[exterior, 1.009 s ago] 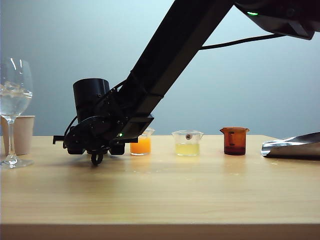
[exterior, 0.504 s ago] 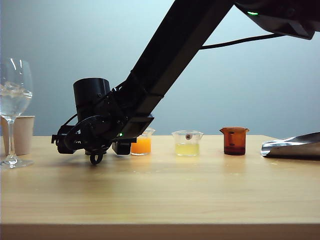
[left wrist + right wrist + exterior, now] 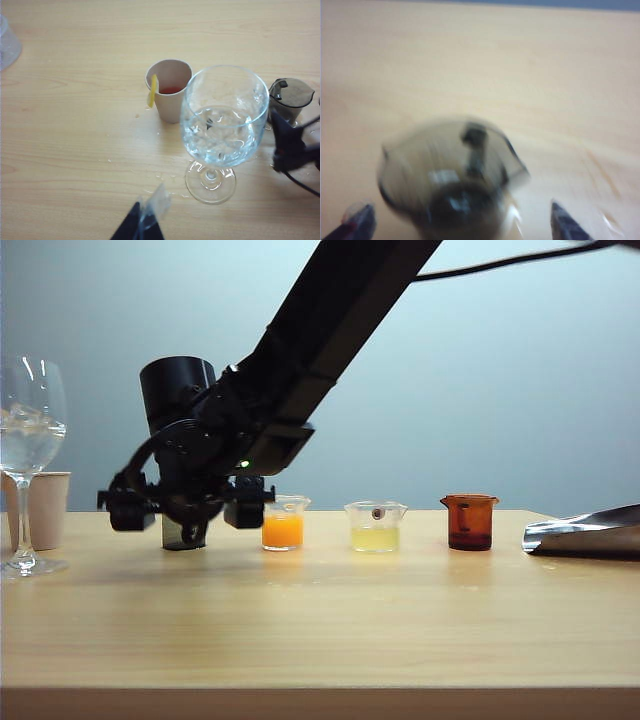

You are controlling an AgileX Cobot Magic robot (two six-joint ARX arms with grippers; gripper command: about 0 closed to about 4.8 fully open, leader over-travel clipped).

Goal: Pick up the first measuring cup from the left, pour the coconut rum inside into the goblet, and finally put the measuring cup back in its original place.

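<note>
Right wrist view: measuring cup (image 3: 452, 185) btwn spread jaws (untouched).

Smoky dark-grey measuring cup (image 3: 452, 180) on a pale wood-grain table (image 3: 320, 620) – then a row of orange (image 3: 282, 530), pale yellow (image 3: 375, 537) and amber-brown (image 3: 469, 522) cups. Clear goblet (image 3: 223, 125), beige paper cup (image 3: 170, 92) with red inside. Black right gripper (image 3: 185, 508), clear-tipped black left gripper (image 3: 142, 222).

1. My right arm (image 3: 330, 315) is a matte black, boxy beam with a thin black cable trailing off it.
2. Its wrist carries a black cylinder (image 3: 178, 400) and a small green light (image 3: 243, 464).
3. I see black cable loops around the right gripper (image 3: 185, 508).
4. The fingertips (image 3: 357, 220) are dark wedges.
</note>
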